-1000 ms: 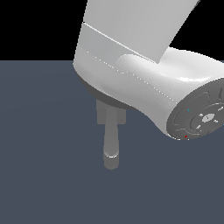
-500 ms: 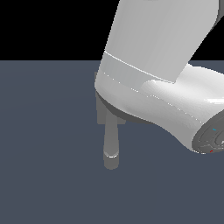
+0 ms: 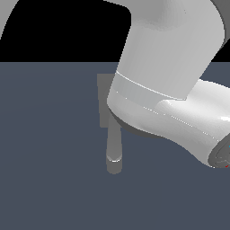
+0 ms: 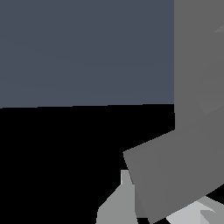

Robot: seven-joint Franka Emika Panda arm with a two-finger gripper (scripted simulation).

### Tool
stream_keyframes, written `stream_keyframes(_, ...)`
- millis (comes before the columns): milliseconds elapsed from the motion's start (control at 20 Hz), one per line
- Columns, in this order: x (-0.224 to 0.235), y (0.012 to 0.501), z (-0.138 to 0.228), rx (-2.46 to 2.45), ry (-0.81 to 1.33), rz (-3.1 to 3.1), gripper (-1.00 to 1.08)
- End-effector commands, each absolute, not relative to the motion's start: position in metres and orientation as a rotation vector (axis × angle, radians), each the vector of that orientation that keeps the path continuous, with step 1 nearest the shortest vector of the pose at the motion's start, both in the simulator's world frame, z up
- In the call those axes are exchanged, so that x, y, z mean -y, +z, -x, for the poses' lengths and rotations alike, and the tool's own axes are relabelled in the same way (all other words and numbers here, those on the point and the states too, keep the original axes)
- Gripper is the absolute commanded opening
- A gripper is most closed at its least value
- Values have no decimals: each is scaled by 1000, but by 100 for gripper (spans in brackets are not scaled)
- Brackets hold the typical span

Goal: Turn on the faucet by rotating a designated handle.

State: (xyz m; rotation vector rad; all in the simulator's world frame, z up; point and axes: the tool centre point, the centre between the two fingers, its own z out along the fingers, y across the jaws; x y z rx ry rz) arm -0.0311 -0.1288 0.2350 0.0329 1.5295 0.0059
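Since one second ago: white robot arm (image 3: 166, 85) has swung toward the exterior view's right, uncovering more of the base block.
Faucet (image 3: 105, 101): dull grey, on the dark floor (image 3: 45, 148), centre-left in the exterior view; spout (image 3: 113, 148) points toward the camera.
Handle: not discernible; hidden behind the arm.
Wrist view: flat grey faces of the fixture cover the right side and part of the bottom, very close.
Gripper: whether open or closed cannot be told; nothing seen held.
Risk, judged: with the handle unseen, fingers may strike the block or miss the lever.
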Motion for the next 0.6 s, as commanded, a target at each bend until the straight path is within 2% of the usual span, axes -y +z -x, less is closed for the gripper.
stream_keyframes(0, 127, 219, 31, -1552, 14, -24, -100)
stream_keyframes(550, 135, 176, 30, -1567, 17, -17, -100)
